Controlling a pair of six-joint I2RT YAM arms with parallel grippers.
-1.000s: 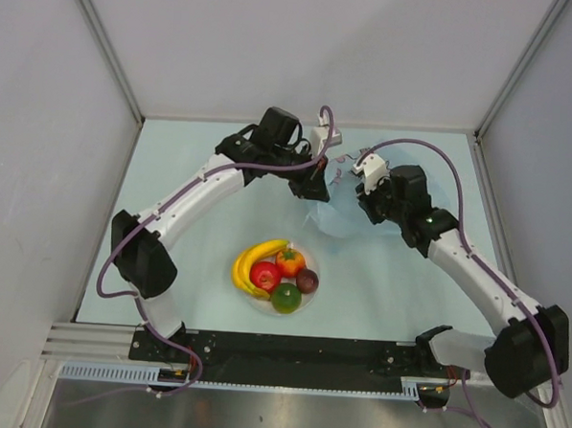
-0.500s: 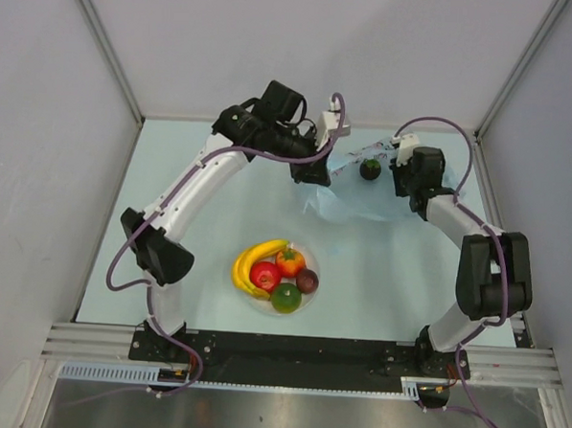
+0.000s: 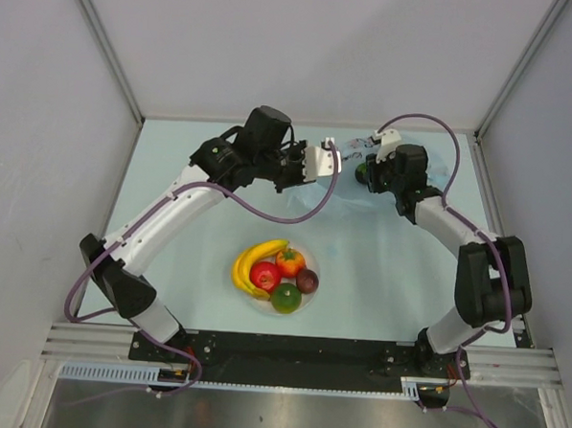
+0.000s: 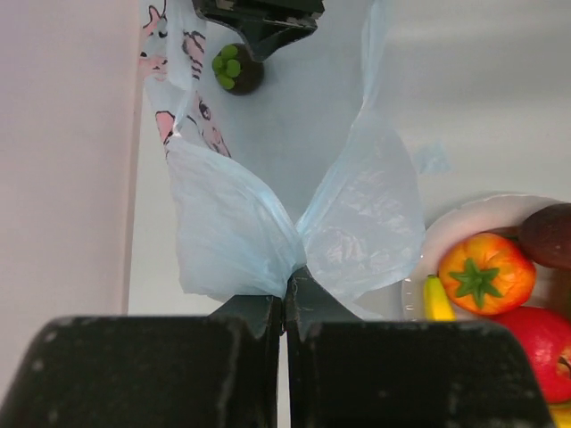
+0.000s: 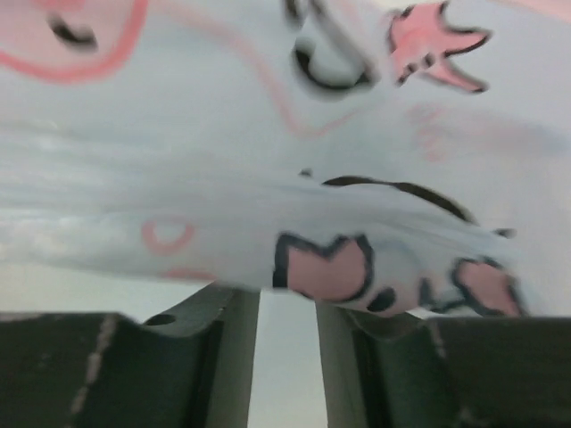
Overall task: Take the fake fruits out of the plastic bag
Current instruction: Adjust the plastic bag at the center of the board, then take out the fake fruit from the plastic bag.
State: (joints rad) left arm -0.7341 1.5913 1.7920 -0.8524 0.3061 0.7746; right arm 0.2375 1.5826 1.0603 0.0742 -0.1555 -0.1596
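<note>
The light-blue plastic bag (image 3: 311, 198) hangs bunched from my left gripper (image 3: 323, 164), whose jaws are shut on its gathered film (image 4: 287, 283). A dark purple fruit with a green cap (image 4: 234, 71) lies inside the opened bag, just beside the tip of my right gripper (image 3: 375, 171). In the right wrist view the printed bag (image 5: 294, 178) drapes over that gripper's fingertips (image 5: 234, 308); a narrow gap with bare table shows between the jaws. The banana (image 3: 253, 258), red apple (image 3: 265, 275), orange-red fruit (image 3: 290, 261), green fruit (image 3: 285, 296) and another dark purple one (image 3: 307, 280) lie on the white plate (image 3: 305, 304).
The plate stands at the near middle of the pale table, between the two arm bases. White walls with metal posts close in the left, back and right sides. Purple cables loop above both wrists.
The right arm swung to the back and its gripper closed in on the dark purple fruit, jaws parting a little. The left gripper pulled the bag leftward, with that fruit still inside.
</note>
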